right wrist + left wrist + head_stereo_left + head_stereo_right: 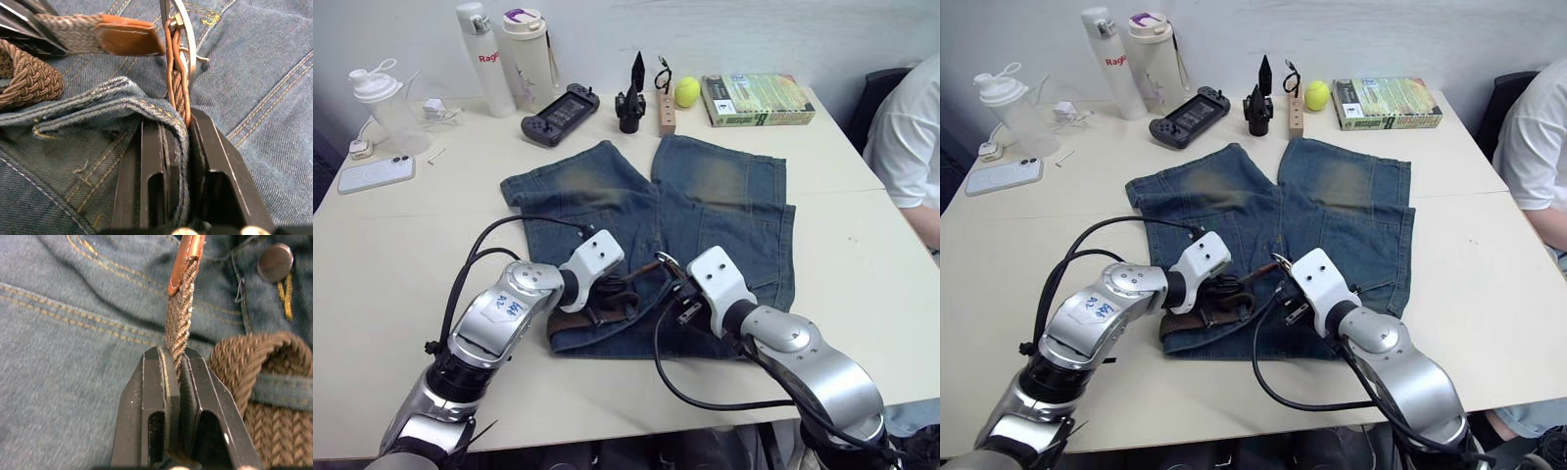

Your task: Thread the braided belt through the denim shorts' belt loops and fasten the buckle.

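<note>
Near the surface's (401, 245) front edge, the left gripper (177, 363) is clenched on the braided belt (179, 323) a little behind its smooth leather tip, holding it edge-on so the tip points out past the fingers (155, 396). Beside it, the rest of the belt lies bunched along the waistband and runs under one of the belt loops (276, 390), so at least part of the threading looks done. The denim shorts (705, 211) lie flat in the middle of the surface, waistband toward the front edge and legs toward the back edge.

Further right, the right gripper (177, 128) is clamped on the belt's other end just below the buckle (182, 29), with a fold of waistband denim caught between its fingers too. The buckle's metal frame stands upright, and the leather tip held by the left gripper is close to it, not yet through.

The belt is light, soft and floppy; the weave gives and should grip well, but any long free length will droop. The tip is stiffer, so holding close behind it, as now, is probably the best way to steer it. The buckle is rigid and would likely pivot, so it is better held by the leather at its base.
</note>
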